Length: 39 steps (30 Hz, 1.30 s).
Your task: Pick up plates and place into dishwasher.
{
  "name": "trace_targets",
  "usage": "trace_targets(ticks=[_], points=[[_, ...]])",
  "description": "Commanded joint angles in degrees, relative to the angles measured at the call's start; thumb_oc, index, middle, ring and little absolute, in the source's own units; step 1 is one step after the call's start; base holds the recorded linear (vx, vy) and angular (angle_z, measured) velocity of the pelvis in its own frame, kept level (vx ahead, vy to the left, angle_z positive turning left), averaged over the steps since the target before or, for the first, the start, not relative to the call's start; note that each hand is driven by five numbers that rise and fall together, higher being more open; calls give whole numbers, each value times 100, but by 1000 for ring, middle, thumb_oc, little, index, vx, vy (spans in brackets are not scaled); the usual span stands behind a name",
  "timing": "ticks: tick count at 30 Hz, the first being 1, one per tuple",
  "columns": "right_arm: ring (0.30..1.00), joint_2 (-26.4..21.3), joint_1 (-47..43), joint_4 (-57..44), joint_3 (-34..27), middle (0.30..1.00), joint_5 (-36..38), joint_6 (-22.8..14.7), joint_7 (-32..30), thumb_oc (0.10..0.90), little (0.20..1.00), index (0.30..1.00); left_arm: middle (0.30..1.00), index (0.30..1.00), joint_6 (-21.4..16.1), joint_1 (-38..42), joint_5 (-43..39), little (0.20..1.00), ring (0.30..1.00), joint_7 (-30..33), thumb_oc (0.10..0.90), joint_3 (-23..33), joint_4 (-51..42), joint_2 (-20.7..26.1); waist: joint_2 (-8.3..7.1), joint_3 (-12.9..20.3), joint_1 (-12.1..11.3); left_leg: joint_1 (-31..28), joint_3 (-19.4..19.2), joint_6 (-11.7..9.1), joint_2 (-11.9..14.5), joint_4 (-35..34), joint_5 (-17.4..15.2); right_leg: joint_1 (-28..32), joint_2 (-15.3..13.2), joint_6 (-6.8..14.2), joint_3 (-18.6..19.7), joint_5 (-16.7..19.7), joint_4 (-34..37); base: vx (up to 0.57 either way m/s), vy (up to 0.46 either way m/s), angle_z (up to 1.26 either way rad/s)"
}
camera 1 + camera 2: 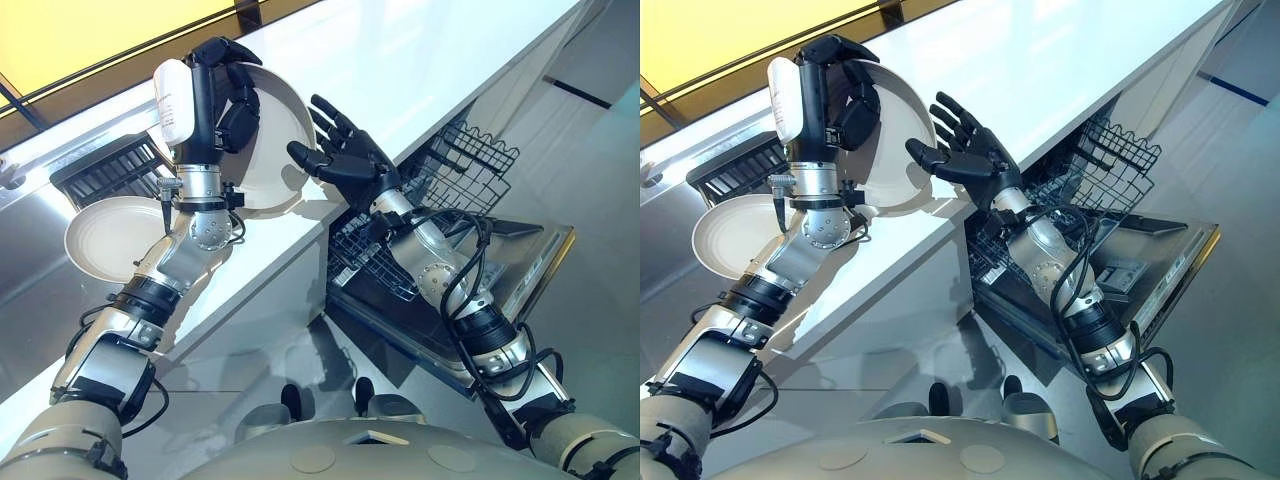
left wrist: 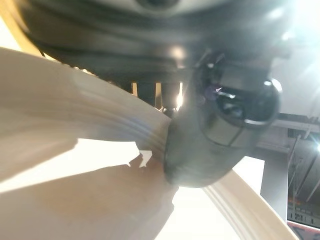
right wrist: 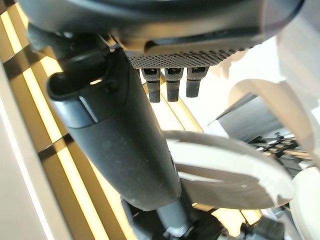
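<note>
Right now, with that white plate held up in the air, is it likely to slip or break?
The plate looks stiff and glossy, so probably slippery. The left robot hand curls over its rim only, so it might tilt. It looks like ceramic and would likely break if dropped on the counter.

plate [image 1: 268, 150] above counter [image 1: 420, 70] | second plate [image 1: 105, 238] left – dishwasher rack [image 1: 460, 170] right, below counter

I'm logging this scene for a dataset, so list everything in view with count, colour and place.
Held plate: 1, white, raised above the counter in the left hand.
Second plate: 1, white, lying by the dark drying rack.
Drying rack: 1, dark, on the counter's left.
Counter: 1, white.
Dishwasher rack: 1, dark wire, pulled out over the open door.
Left hand: curled on the held plate.
Right hand: open, beside that plate.
</note>
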State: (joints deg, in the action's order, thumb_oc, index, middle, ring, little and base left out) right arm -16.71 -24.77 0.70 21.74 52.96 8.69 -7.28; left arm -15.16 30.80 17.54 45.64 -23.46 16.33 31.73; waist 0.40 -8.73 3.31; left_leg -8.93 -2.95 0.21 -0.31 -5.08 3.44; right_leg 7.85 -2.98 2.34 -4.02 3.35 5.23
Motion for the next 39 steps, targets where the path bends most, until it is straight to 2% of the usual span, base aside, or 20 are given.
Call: trace_targets(ticks=[1, 2, 3, 4, 6, 14, 23, 26, 27, 28, 29, 32, 35, 36, 39], points=[[820, 396, -619, -185, -113, 820, 163, -428, 23, 707, 807, 820, 300, 300, -535, 1096, -50, 200, 300, 140, 100, -234, 135, -114, 154, 580, -87, -53, 140, 149, -290, 46, -699, -68, 407, 3, -144, -951, -559, 14, -9, 6], [596, 405, -611, -173, -104, 596, 169, -400, 3, 446, 546, 596, 300, 300, -556, 1081, -6, 200, 300, 147, 100, -252, 100, -143, 154, 568, -84, -66, 147, 151, -289, 42, -702, -60, 408, 4, -146, -956, -564, 13, -7, 4], [427, 411, -608, -165, -93, 427, 194, -377, -25, 248, 348, 427, 300, 300, -552, 1076, 8, 200, 300, 144, 100, -280, 45, -167, 155, 562, -81, -69, 151, 151, -286, 39, -700, -62, 410, 3, -146, -959, -573, 0, 0, 0], [319, 415, -588, -170, -80, 319, 230, -363, -64, 122, 222, 319, 300, 300, -541, 1061, 29, 200, 300, 131, 100, -312, -52, -199, 156, 553, -76, -67, 157, 151, -285, 36, -695, -67, 416, 1, -139, -964, -585, 0, 0, 0], [300, 424, -569, -178, -86, 300, 270, -381, -89, 100, 200, 300, 300, 300, -511, 1055, -5, 200, 300, 61, 100, -328, -159, -233, 159, 541, -71, -72, 166, 151, -283, 32, -693, -67, 424, 2, -133, -969, -597, 0, 0, 0], [300, 528, -489, -302, -72, 300, 296, -475, -268, 100, 200, 300, 300, 300, -355, 857, -232, 200, 300, -345, 100, -396, -437, -427, 159, 471, -88, -97, 211, 178, -299, 47, -704, -48, 425, 6, -141, -959, -600, 0, 0, 0], [300, 542, -350, -335, -66, 300, 343, -554, -247, 100, 200, 300, 300, 300, -479, 567, -435, 200, 300, -650, 100, -415, -410, -558, 161, 447, -88, -110, 204, 183, -284, 38, -700, -46, 434, 19, -121, -936, -581, 0, 0, 0], [300, 537, -335, -357, -67, 300, 292, -640, -251, 100, 200, 300, 300, 300, -571, 492, -937, 200, 300, -1035, 100, -445, -428, -635, 161, 440, -95, -112, 215, 188, -285, 38, -703, -41, 432, 22, -118, -926, -561, 0, 0, 0], [300, 534, -341, -361, -68, 300, 254, -664, -252, 100, 200, 300, 356, 356, -586, 481, -1059, 266, 356, -1147, 166, -443, -424, -649, 161, 439, -96, -112, 214, 188, -285, 37, -703, -42, 433, 24, -119, -924, -558, 0, 0, 0], [300, 514, -363, -374, -74, 300, 166, -725, -258, 100, 200, 300, 592, 592, -600, 452, -1365, 540, 592, -1384, 440, -439, -411, -688, 160, 435, -96, -115, 213, 187, -283, 35, -703, -42, 435, 27, -119, -921, -555, 0, 0, 0], [300, 482, -389, -398, -83, 300, 67, -792, -275, 100, 200, 300, 900, 900, -607, 417, -1778, 900, 900, -1675, 800, -434, -403, -730, 160, 433, -97, -117, 210, 186, -280, 31, -702, -39, 437, 32, -118, -917, -547, 0, 0, 0], [300, 332, -543, -568, -246, 300, -475, -962, -395, 100, 200, 300, 900, 900, -472, 247, -3230, 900, 900, -2706, 800, -329, -431, -974, 170, 426, -86, -101, 204, 177, -264, 23, -691, -55, 433, 48, -105, -899, -528, 0, 0, 0], [300, 230, -688, -669, -386, 300, -799, -976, -527, 100, 200, 300, 900, 900, -418, 204, -3777, 900, 900, -3102, 800, -263, -482, -1074, 178, 428, -78, -111, 201, 178, -259, 19, -698, -50, 430, 58, -94, -900, -525, 0, 0, 0], [300, 138, -792, -724, -525, 300, -1045, -976, -616, 100, 200, 300, 900, 900, -264, 203, -3936, 900, 900, -3157, 800, -158, -671, -1116, 183, 441, -77, -103, 216, 184, -255, 23, -694, -59, 428, 55, -83, -899, -531, 0, 0, 0], [300, -29, -987, -737, -752, 300, -1508, -1033, -763, 100, 200, 300, 900, 900, -129, 330, -4221, 900, 900, -3127, 800, 59, -877, -1020, 182, 479, -86, -53, 241, 185, -258, 12, -651, -107, 437, 43, -62, -847, -516, 0, 0, 0]])
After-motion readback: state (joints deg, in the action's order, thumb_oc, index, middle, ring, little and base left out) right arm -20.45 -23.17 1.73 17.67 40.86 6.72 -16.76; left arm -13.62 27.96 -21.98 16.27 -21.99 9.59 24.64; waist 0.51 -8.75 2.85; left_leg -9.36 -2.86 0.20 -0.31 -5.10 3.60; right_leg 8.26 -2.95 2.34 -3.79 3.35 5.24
